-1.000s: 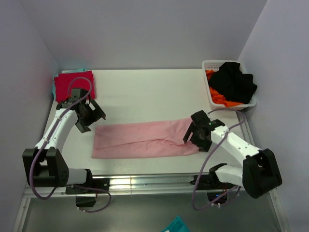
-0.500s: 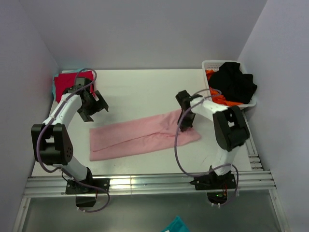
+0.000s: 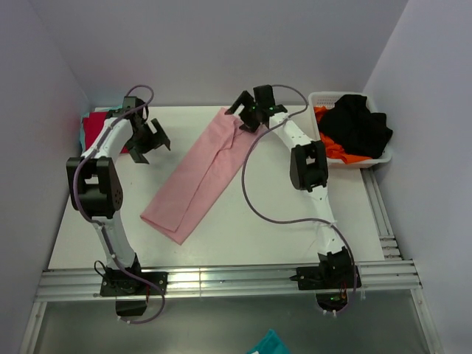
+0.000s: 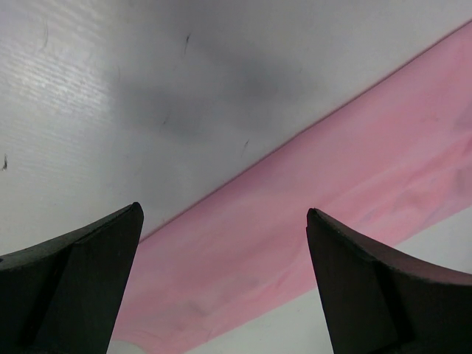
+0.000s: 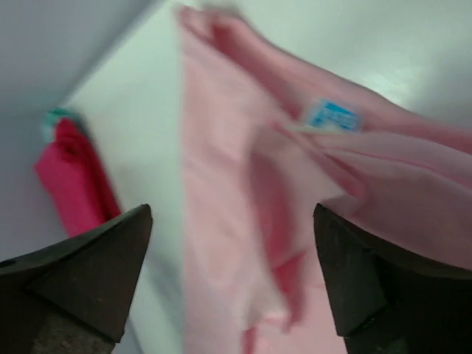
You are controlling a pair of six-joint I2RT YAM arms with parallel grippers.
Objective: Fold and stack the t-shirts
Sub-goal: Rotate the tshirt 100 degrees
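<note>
Nothing is legible; the blue tag (image 5: 333, 116) on the pink t-shirt (image 5: 221, 184) is blurred

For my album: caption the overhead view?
Left gripper beside, right gripper over the far end of a diagonal pink shirt.

Bright, even light — the pink t-shirt (image 5: 243, 184) smears in motion blur.

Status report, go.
Left gripper open, beside the pink t-shirt. Right gripper open at its far end. Shirt a folded strip, lying diagonal. Red t-shirt far left, partly hidden by the left arm.
</note>
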